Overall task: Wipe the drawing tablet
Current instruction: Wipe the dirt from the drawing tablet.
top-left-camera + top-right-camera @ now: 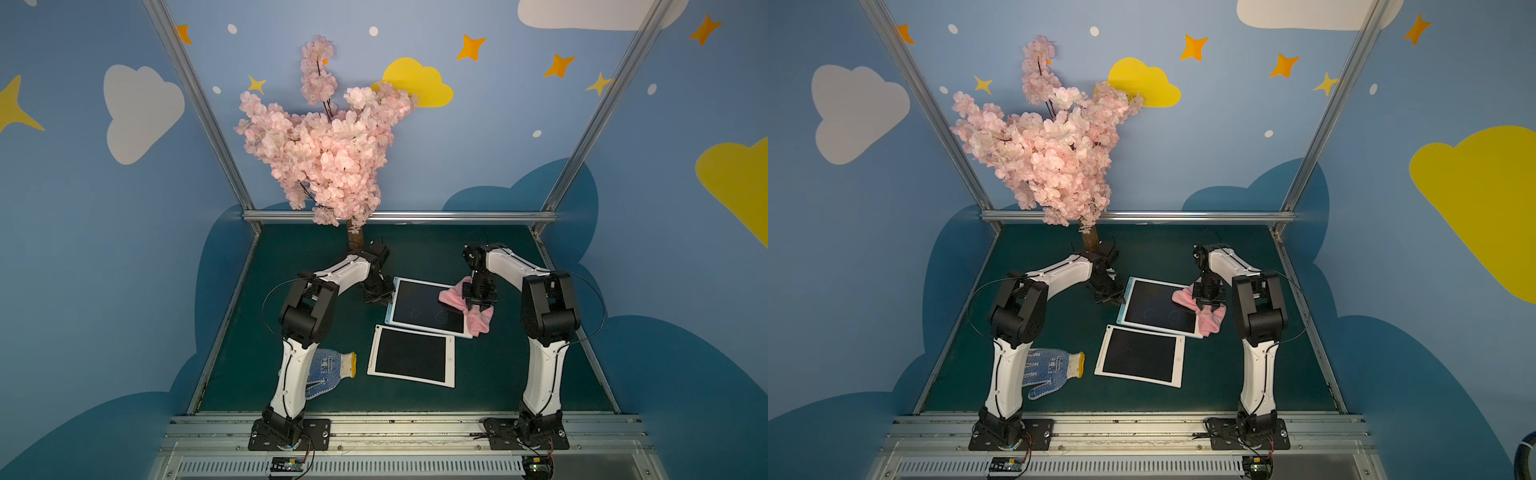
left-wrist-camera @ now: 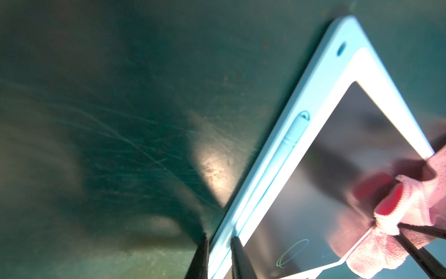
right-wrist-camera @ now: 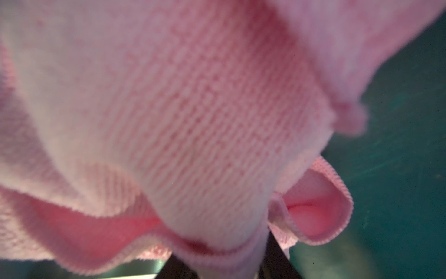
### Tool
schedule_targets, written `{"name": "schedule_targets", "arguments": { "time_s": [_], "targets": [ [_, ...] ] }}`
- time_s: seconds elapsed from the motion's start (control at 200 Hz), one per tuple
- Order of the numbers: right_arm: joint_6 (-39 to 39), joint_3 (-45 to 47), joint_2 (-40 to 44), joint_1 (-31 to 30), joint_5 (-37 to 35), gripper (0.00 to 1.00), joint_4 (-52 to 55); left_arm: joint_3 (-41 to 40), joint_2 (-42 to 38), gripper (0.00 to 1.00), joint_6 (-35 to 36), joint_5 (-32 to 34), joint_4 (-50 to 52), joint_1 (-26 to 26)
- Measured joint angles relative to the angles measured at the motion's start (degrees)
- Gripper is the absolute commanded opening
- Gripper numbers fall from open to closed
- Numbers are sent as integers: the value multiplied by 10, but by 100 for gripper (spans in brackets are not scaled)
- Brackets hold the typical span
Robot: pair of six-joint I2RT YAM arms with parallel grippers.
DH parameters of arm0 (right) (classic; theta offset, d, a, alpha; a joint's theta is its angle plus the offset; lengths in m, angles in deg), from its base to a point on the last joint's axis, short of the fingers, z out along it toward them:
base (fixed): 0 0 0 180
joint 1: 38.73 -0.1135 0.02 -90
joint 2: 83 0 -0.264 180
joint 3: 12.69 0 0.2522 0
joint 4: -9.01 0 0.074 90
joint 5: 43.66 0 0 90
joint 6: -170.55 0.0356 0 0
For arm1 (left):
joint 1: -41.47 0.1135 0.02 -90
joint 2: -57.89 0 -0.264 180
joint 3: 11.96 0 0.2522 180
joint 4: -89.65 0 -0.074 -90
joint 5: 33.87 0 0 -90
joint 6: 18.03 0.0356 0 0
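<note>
Ideally, left gripper (image 2: 220, 238) clamping the drawing tablet (image 1: 419, 299), I sweep the pink cloth (image 1: 451, 296) (right gripper's (image 3: 222, 262) hold unclear) over mid-frame scribbles (image 1: 441, 316).

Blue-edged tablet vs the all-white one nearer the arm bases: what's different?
Frame: the blue-edged tablet has a light blue side strip; the white tablet is white all round.
Screen: the blue-edged tablet shows faint oval scribbles; the white tablet looks blank.
Contact: the pink cloth overlaps a corner of the blue-edged tablet and the left tool clamps its blue edge; no tool or cloth is on the white tablet.
Both lie flat, screens dark.
</note>
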Motion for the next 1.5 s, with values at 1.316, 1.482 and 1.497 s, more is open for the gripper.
{"name": "schedule_targets", "arguments": {
  "time_s": [1.316,1.482,1.497],
  "targets": [
    [12,23,14,-20,5,31,4,18,11,19,1,-4,17,2],
    [1,-40,-30,6,24,31,51,18,11,19,2,-4,17,2],
    [-1,-48,-35,9,25,31,56,18,11,19,2,-4,17,2]
  ]
}}
